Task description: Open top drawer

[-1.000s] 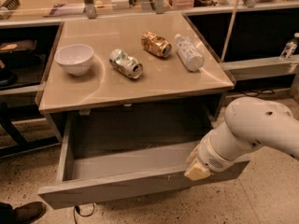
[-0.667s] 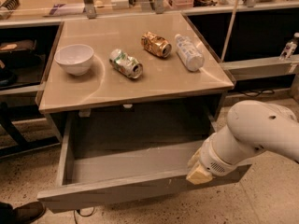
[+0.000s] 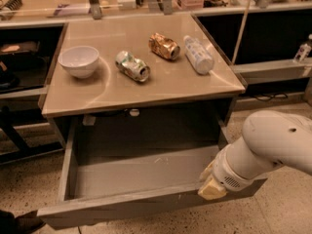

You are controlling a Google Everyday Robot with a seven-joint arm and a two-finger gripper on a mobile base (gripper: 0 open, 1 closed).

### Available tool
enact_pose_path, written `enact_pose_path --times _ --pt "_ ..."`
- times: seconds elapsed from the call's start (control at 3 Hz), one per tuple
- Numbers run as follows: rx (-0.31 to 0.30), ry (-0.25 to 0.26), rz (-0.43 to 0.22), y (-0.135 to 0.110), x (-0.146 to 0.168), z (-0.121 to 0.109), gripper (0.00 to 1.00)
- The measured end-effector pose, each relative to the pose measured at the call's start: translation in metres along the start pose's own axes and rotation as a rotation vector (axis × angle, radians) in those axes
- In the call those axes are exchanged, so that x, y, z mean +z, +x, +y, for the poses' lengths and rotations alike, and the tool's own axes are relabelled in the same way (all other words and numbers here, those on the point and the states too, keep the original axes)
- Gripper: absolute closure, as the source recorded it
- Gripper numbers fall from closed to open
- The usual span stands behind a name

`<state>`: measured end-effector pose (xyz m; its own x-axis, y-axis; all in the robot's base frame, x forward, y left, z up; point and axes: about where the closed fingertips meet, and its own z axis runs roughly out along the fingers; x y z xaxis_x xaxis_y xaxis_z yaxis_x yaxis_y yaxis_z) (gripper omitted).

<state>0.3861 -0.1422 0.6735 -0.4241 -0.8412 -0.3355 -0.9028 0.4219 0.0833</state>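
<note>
Camera view looks down on a beige tabletop (image 3: 170, 84) with a soft sheen, standing on a speckled, terrazzo-like floor (image 3: 292, 208). Behind it, at 12 o'clock, runs a pale counter (image 3: 58, 8) carrying blurred clutter. Dark shelf bays flank the tabletop at 9 and 3 o'clock, and a small bottle (image 3: 303, 50) stands at the far 3 o'clock edge.

On the tabletop, a white bowl (image 3: 79, 60) sits upright at 9 o'clock. A crushed green-and-silver can (image 3: 132, 66) lies on its side near the middle. A crushed gold-brown can (image 3: 164, 46) lies at 1 o'clock of it, and a clear plastic bottle (image 3: 199, 54) with a pale label lies on its side at 2 o'clock. The printing on the cans and the bottle's label cannot be read.

The top drawer (image 3: 122, 206) stands wide open below the tabletop's front edge, at 6 o'clock. Its grey box interior is exposed and its front panel is nearest the camera.

The white arm (image 3: 273, 140) enters from 4 o'clock. The gripper (image 3: 212, 188), cream-coloured at its end, is at the upper rim of the drawer's front panel, toward the panel's 3 o'clock end. Whether the gripper is parted or closed on the panel, I cannot tell.
</note>
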Motion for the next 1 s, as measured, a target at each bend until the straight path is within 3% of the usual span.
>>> enact_pose_path --times 1.0 --pt "0.034 0.006 0.011 0.0106 -0.0064 0.0117 1.00"
